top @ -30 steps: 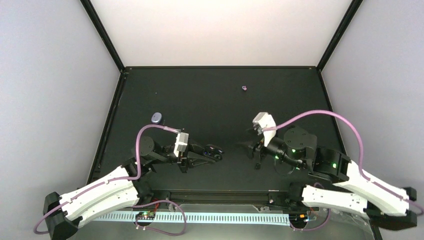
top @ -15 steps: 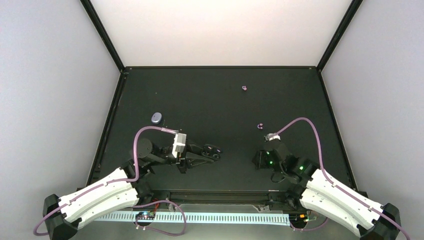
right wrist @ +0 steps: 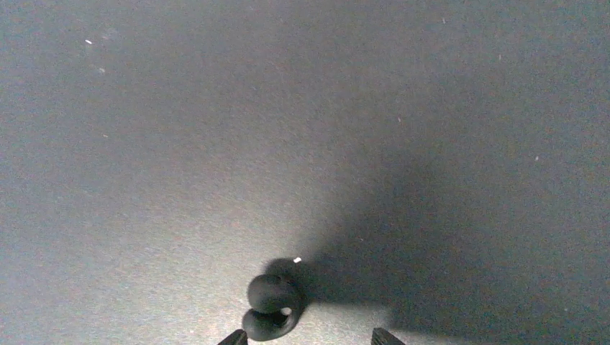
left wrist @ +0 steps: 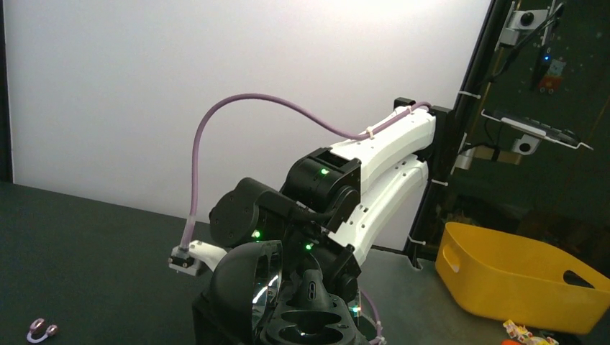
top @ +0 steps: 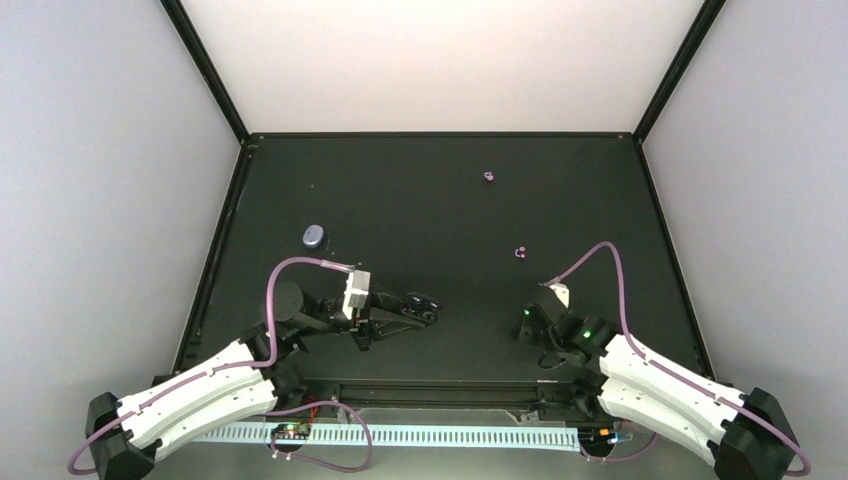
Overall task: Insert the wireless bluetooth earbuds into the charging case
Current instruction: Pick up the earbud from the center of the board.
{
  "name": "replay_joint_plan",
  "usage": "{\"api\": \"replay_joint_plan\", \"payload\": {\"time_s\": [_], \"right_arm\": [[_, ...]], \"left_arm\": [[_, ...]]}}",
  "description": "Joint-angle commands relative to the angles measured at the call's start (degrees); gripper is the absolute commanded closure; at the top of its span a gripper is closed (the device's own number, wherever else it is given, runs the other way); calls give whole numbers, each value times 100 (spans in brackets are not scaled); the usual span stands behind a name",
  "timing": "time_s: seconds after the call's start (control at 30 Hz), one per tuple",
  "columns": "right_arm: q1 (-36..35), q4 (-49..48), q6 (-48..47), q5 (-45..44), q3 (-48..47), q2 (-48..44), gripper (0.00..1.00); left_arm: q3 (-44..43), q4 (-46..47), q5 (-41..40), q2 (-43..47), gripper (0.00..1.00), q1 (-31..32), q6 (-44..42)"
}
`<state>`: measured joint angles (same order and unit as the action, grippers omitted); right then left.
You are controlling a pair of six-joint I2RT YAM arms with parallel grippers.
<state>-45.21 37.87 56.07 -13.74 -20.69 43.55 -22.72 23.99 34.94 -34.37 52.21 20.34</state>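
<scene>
Two tiny purple earbuds lie on the black table: one far back (top: 489,177), one mid-right (top: 519,251). One also shows low left in the left wrist view (left wrist: 41,329). The charging case (top: 313,236), a closed grey-lavender pebble, sits at the left, behind my left arm. My left gripper (top: 432,303) rests low at mid-table, its fingers holding another charging case, black and open. My right gripper (top: 527,325) hangs folded near its base. In the right wrist view it (right wrist: 308,338) is open and empty, with a small black ring-like bit (right wrist: 271,306) by its left fingertip.
The left wrist view looks level across the table at my folded right arm (left wrist: 374,154). A yellow bin (left wrist: 514,277) stands beyond the table edge. Black frame posts (top: 205,70) and pale walls bound the table.
My right arm has pulled back from mid-table toward its base and folded low, uncovering the mid-right earbud. My left arm has shifted only slightly. The closed case and far earbud have not moved.
</scene>
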Motion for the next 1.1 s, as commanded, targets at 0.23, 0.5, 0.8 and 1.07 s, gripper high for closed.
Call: {"api": "replay_joint_plan", "payload": {"time_s": [0.23,0.5,0.8,1.07], "right_arm": [[75,-975,-10,577,232,410,51],[83,-1458,-354,947,144,898,53],[84,-1757,-738,1252,-79,1310,55],[84,-1494,-832,1043,-99,1017,55]], "left_arm": [[-57,103,-8,84,98,35,5],[-41,98,-23,60,98,38,-4],[-22,108,-60,33,98,37,6],[4,106,-98,32,99,36,-3]]}}
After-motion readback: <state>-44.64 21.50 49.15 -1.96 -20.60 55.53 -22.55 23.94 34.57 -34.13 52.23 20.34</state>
